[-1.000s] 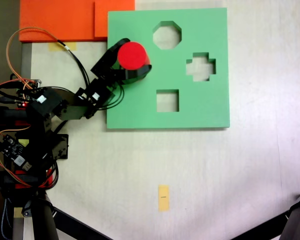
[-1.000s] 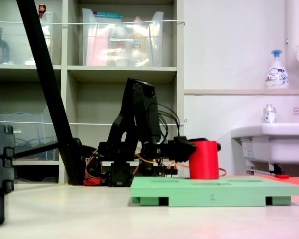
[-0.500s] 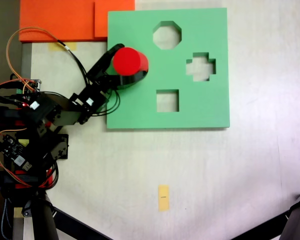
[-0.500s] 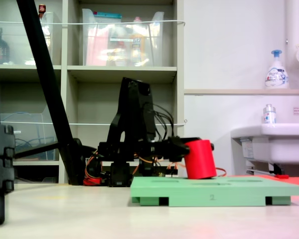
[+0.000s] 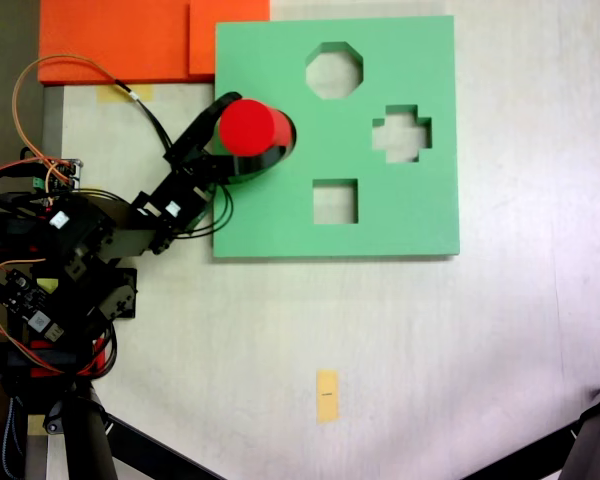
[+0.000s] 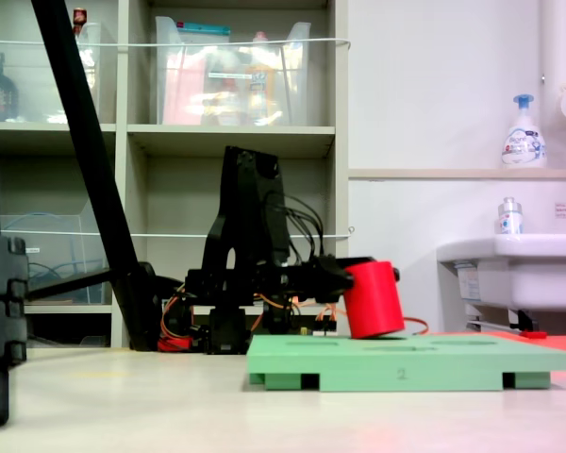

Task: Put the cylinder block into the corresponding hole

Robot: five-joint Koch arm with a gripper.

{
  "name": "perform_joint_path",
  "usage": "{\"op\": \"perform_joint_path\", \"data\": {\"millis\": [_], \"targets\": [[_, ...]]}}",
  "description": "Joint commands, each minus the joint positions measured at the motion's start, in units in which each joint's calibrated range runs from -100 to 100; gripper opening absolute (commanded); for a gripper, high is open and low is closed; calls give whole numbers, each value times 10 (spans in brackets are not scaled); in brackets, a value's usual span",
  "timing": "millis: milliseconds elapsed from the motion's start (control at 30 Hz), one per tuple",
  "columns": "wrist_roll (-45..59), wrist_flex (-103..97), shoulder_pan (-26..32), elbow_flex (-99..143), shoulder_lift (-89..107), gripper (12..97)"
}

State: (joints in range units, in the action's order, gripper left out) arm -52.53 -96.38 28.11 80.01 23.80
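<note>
While the gripper clasps the cylinder block between its black jaws, the red block sits over the green foam board's left part, left of the octagonal cutout. Side-on in a fixed view, the block is tilted, its lower edge just above the board. Circular hole hidden beneath it; the block has not entered.

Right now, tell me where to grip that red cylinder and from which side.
Grip the cylinder block on its curved side wall, as the gripper does now, coming level from the board's left edge in the top-down fixed view. The flat round top offers no hold, and the block tilts.
</note>
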Motion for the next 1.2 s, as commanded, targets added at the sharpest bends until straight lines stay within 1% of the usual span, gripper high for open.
{"op": "perform_joint_path", "data": {"millis": [0, 467, 633, 767, 933, 1100, 1167], "targets": [[1, -12, 0, -8, 4, 295], [0, -13, -1, -29, -93, 297], [-6, -13, -6, -48, -135, 330], [-6, -14, -9, -63, -172, 332], [-7, -36, -18, -105, -249, 384], [-7, -36, -20, -147, -347, 497], [-7, -36, -20, -151, -358, 522]]}}
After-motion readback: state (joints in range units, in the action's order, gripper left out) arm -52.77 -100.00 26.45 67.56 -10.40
